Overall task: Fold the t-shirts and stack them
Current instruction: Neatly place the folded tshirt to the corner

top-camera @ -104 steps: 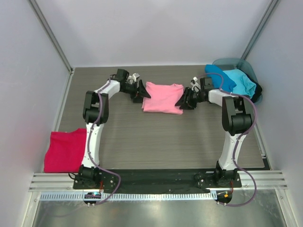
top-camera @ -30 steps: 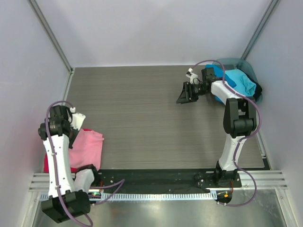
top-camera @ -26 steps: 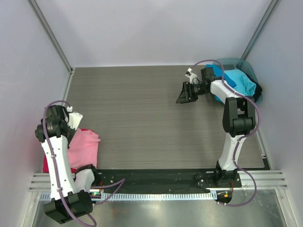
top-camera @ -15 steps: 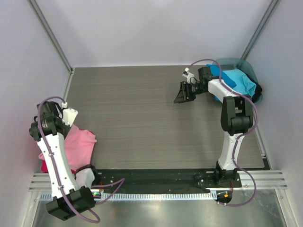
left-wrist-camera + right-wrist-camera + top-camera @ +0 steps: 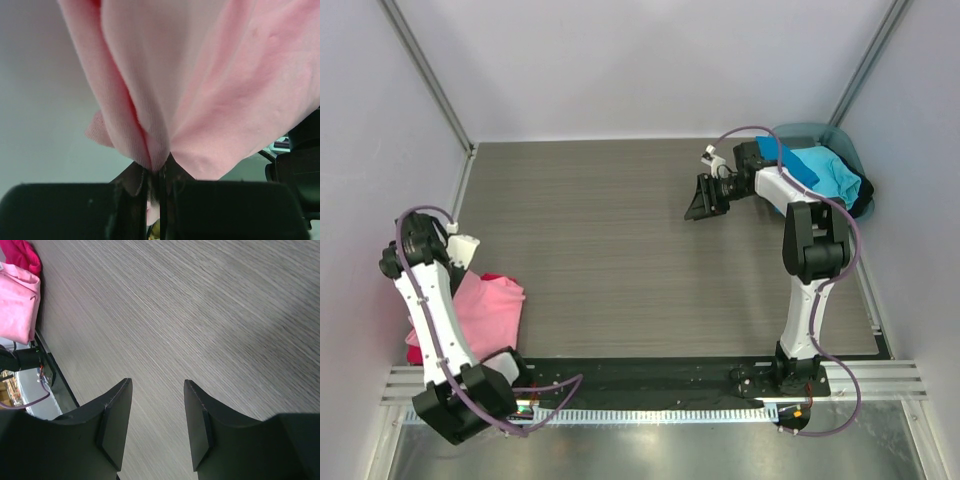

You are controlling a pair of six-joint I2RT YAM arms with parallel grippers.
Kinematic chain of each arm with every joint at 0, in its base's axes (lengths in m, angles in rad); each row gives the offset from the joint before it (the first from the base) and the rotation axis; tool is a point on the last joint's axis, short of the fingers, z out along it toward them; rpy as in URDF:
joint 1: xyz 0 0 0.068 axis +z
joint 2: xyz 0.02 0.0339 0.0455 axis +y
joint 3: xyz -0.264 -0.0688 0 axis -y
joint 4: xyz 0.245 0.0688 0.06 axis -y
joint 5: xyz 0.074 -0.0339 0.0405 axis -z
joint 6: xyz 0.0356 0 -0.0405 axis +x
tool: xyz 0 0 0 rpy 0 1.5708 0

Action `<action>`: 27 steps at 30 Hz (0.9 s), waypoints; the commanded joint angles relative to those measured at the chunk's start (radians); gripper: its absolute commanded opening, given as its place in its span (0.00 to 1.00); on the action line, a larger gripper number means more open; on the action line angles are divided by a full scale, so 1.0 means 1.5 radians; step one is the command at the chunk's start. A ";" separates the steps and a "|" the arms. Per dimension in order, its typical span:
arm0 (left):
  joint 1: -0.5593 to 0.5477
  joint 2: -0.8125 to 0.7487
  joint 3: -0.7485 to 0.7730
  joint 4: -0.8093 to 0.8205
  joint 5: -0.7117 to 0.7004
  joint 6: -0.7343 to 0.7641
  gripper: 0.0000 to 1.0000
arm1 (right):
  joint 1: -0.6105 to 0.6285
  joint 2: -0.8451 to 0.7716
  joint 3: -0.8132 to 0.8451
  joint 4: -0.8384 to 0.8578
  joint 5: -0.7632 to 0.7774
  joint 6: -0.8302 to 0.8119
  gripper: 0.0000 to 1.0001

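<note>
The left arm [image 5: 432, 315] and right arm [image 5: 807, 310] wear white shells between bulky black joint housings, a thin purple cable [image 5: 748, 129] loops along each, a small white block [image 5: 710, 154] sits behind the jaws, and the right gripper [image 5: 157, 383] has matte black, wedge-shaped fingers [image 5: 114, 422]

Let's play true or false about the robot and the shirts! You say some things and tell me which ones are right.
1. The left gripper is pinching the pink shirt. True.
2. The right gripper is holding a blue shirt. False: it is open and empty, over the bare table.
3. The pink shirt lies in the middle of the table. False: it is at the near left corner, by the red shirt.
4. The blue shirts are piled in the far right corner. True, at the tub.
</note>
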 commanded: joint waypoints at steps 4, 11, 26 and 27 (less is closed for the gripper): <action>0.055 0.046 -0.024 -0.010 -0.020 0.017 0.00 | 0.005 0.007 0.041 -0.012 -0.010 -0.009 0.51; 0.123 0.103 -0.055 0.085 -0.016 0.032 0.00 | 0.009 0.014 0.044 -0.012 -0.010 -0.001 0.51; 0.176 0.284 0.006 0.218 0.003 -0.010 0.00 | 0.019 0.009 0.034 -0.011 0.002 0.002 0.51; 0.178 0.288 0.007 0.220 0.001 -0.011 0.00 | 0.020 0.009 0.032 -0.012 0.002 0.002 0.50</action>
